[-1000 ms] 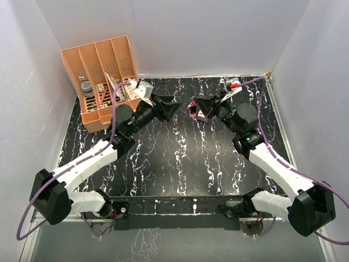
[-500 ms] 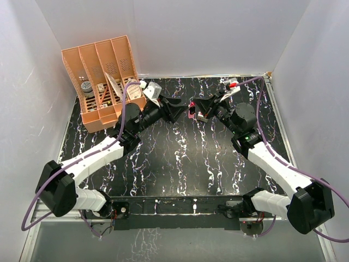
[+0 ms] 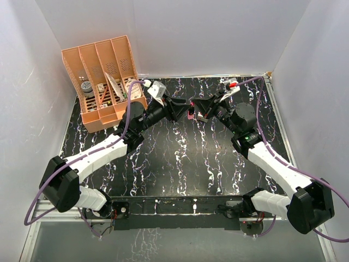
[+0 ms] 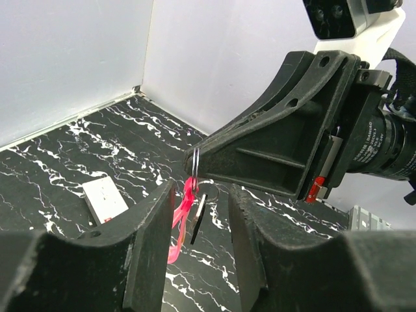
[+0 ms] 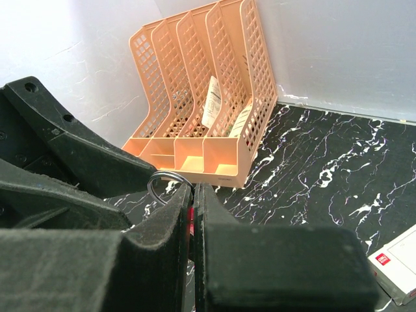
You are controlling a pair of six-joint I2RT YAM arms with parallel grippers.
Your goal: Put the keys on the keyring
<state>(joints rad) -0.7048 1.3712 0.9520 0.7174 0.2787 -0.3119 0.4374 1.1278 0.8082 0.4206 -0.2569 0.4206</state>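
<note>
Seemingly nipped by the right gripper (image 5: 193, 192), the keyring (image 4: 184, 209) dangles inside the parted left gripper (image 4: 201, 194).

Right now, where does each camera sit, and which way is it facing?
Top external: above and behind the robot, looking down on the table; both arms show.
Left wrist: behind the left gripper, facing the right gripper pinching the keyring.
Right wrist: behind its own shut fingers, facing the orange rack.
Shared: both wrist views show the keyring's ring.
</note>
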